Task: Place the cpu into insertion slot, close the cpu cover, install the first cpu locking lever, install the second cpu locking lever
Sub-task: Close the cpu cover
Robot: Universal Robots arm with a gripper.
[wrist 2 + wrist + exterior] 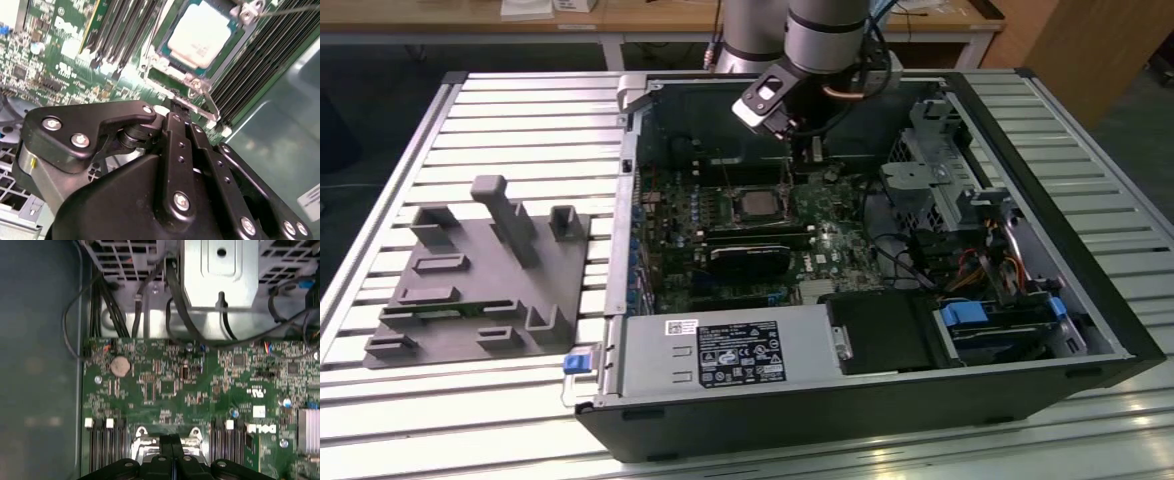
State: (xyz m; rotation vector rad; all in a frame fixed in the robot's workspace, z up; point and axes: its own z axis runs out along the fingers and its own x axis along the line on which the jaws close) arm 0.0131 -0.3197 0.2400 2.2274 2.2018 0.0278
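The cpu (200, 36) lies flat in the insertion slot (730, 205) on the green board (165, 390), its grey metal top facing up. The cpu cover (231, 39) seems to be lowered around it, because a thin metal frame borders the chip on all sides. So I judge the first two steps as done.

The levers look not yet fastened. One thin wire lever (206, 100) slants away from a corner of the slot, and it seems to be lifted off the board. A second thin wire (285, 9) runs past the opposite corner of the slot. Whether it is hooked down I cannot tell.

The gripper (179, 112) hangs above the board just beside the slot, at the corner with the slanting lever. The jaws are together, and I see nothing between them. The lever passes very near the tips, but contact is not clear.

The board sits inside an open computer case (1107, 330) lying on the bench (520, 100).
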